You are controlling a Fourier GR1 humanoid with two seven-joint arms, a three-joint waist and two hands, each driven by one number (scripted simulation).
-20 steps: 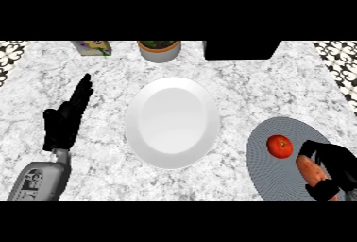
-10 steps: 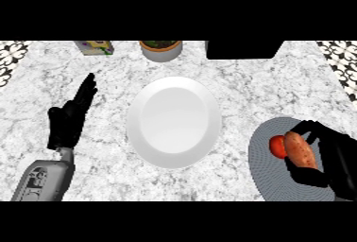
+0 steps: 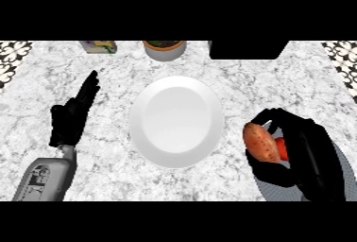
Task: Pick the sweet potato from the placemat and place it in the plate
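Sweet potato lies within the curled fingers of the right hand.

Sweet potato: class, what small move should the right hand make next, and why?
Probably a short carry leftward: the right hand is curled round the sweet potato, which hangs just right of the white plate, not yet over it.

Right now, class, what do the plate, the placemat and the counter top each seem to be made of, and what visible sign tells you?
Plate: probably glazed ceramic; it is plain white and smooth, with a softly shaded rim.
Placemat: perhaps woven fabric or vinyl; it is grey with a fine dotted weave.
Counter top: marble-like stone, or a laminate copy; it is white with grey veining.
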